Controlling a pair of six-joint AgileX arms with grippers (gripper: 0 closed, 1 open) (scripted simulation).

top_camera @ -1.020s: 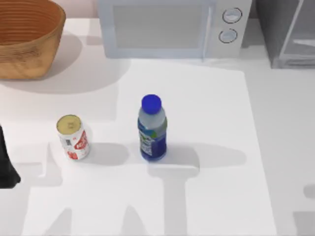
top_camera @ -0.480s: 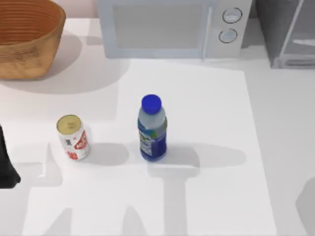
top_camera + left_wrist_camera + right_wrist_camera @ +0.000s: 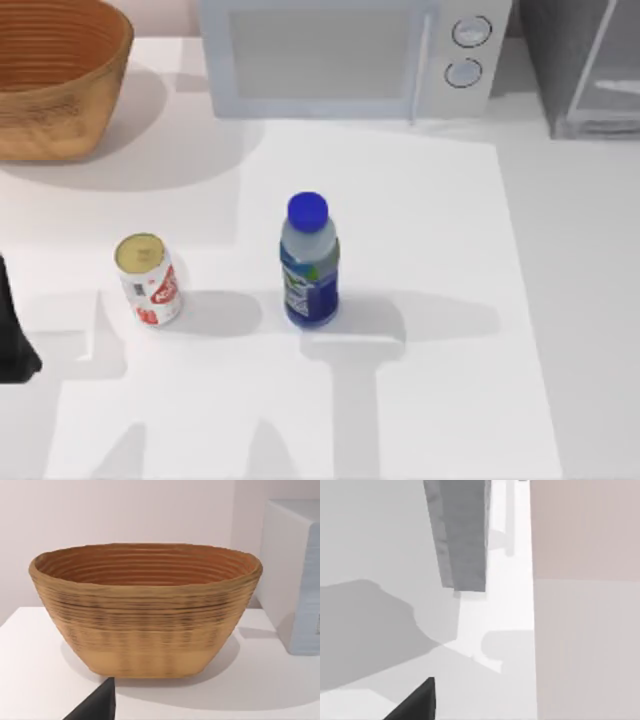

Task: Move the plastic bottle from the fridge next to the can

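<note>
Plastic bottle (image 3: 309, 262) upright mid-table, well apart from left tool (image 3: 14, 335).

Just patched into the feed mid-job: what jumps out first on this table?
The plastic bottle with its blue cap stands upright mid-table, apart from the can standing to its left. Along the back sit a woven basket at the left corner, a white microwave in the middle, and the fridge at the right. A dark part of the left arm shows at the left edge.
</note>
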